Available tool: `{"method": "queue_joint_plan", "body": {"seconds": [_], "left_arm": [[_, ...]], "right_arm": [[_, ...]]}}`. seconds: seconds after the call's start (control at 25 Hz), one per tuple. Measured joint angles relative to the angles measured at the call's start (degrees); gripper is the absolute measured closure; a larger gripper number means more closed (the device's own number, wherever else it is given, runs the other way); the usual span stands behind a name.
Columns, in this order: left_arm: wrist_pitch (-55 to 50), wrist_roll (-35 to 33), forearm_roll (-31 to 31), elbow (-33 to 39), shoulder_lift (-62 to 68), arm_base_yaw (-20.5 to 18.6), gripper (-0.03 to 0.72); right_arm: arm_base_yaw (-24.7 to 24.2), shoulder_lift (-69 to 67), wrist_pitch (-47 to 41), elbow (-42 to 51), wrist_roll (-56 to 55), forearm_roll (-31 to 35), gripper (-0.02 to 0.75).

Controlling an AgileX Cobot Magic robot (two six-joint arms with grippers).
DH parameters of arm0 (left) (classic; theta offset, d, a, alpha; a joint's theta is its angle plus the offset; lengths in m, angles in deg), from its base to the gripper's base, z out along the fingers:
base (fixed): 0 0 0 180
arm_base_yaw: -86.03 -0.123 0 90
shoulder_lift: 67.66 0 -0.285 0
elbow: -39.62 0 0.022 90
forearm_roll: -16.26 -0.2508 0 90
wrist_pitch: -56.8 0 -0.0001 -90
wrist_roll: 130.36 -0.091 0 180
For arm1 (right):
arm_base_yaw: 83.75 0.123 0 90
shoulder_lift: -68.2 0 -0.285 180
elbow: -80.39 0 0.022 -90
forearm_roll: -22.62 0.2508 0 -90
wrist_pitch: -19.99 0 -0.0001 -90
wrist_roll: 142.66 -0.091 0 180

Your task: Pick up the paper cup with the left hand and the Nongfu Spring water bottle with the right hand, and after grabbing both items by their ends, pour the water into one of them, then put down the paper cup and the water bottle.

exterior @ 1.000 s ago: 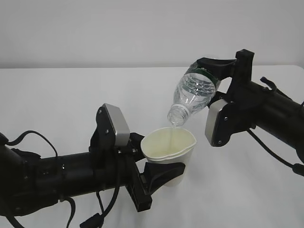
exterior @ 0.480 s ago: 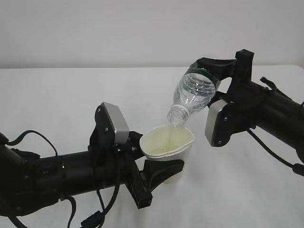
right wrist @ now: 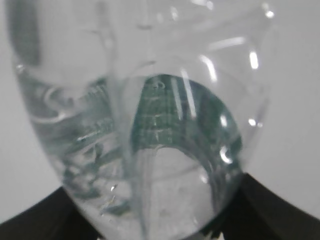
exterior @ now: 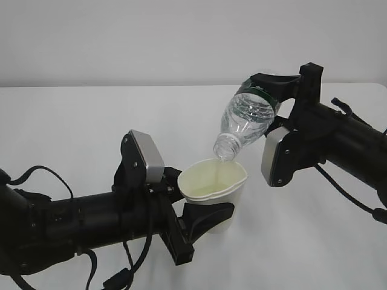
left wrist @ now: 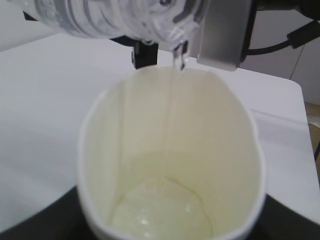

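The right hand [exterior: 273, 92] grips the Nongfu Spring water bottle [exterior: 245, 118] by its base, neck tilted down-left, mouth directly over the paper cup [exterior: 213, 193] clasped low in the left hand [exterior: 202, 222].

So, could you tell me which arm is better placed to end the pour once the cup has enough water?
The right, probably. Its gripper holds the tilted bottle, whose mouth hangs over the paper cup, so tipping it back upright stops the stream. The left gripper only holds the cup beneath.
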Motion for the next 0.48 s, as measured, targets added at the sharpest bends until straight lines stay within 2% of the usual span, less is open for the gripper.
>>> {"method": "queue_joint_plan", "body": {"seconds": [0.48], "left_arm": [[0.00, 0.00, 0.00, 0.00, 0.11, 0.00, 0.264]], "right_arm": [[0.00, 0.00, 0.00, 0.00, 0.49, 0.00, 0.259]]}}
